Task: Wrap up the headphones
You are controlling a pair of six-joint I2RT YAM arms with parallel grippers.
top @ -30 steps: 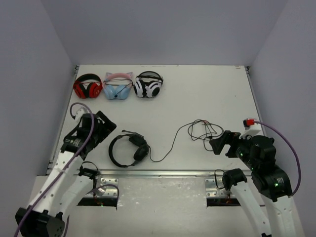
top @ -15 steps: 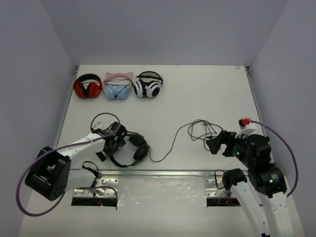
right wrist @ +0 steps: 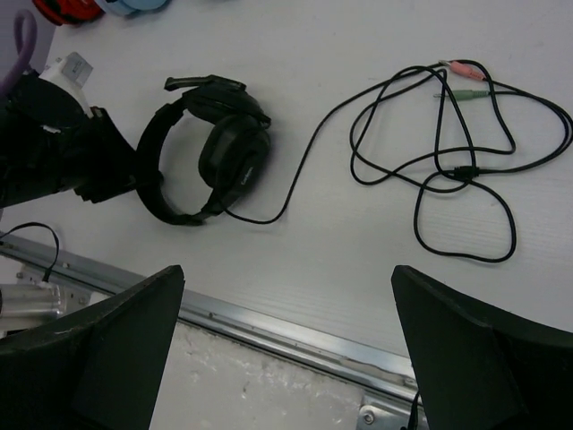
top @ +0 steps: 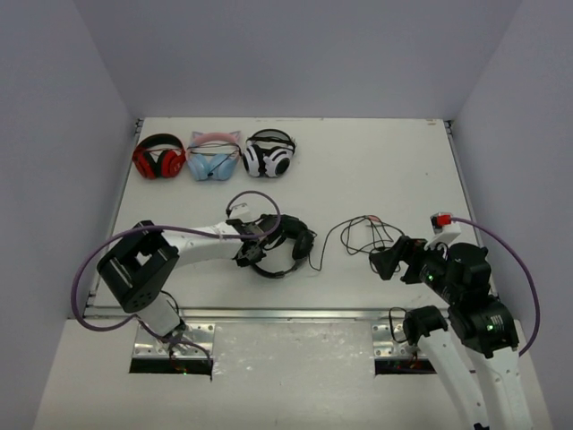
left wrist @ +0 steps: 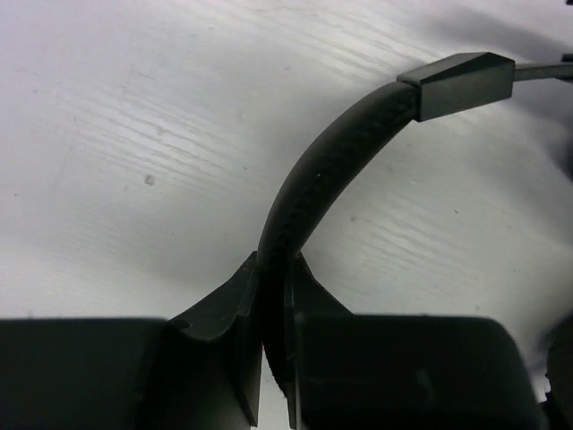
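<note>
While left gripper [left wrist: 273,358] clamps headband [left wrist: 331,152], headphones [top: 288,242] sit mid-table [top: 376,161], toward near edge; cable [right wrist: 448,179] in loose tangle alongside; right gripper [top: 385,261] jaws spread wide, empty.

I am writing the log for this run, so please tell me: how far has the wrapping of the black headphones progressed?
Done: the left gripper has its jaws shut on the headband of the headphones. In hand: the right gripper, jaws open, hovers near the cable. Left: all the winding; the cable lies in loose loops on the table, none around the headphones.
</note>
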